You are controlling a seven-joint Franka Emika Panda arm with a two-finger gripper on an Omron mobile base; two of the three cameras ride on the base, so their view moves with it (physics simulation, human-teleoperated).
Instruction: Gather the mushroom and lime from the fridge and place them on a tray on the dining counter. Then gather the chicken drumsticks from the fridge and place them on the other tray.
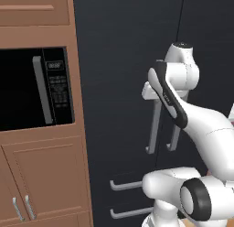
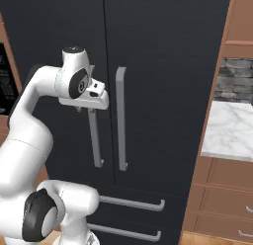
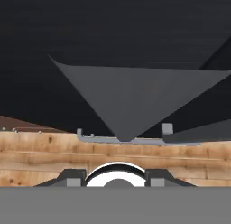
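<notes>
Fridge shut, both tall doors flush; mushroom, lime and drumsticks presumably inside, none on show. Arm raised with gripper brought in front of the top of the left door handle, likely so as to pull that door open from the centre seam. Fingers visible below the white hand; spread, not pinching the bar. Right door handle just beside, untouched. Both handles: slim grey vertical bars, bracketed at the foot, matte metallic. Door faces dark, faintly brushed, flat. Two drawer pulls below, horizontal, same grey finish. Microwave set in warm wooden cabinetry, glossy black front. Marble counter well apart, white veined, smooth.
</notes>
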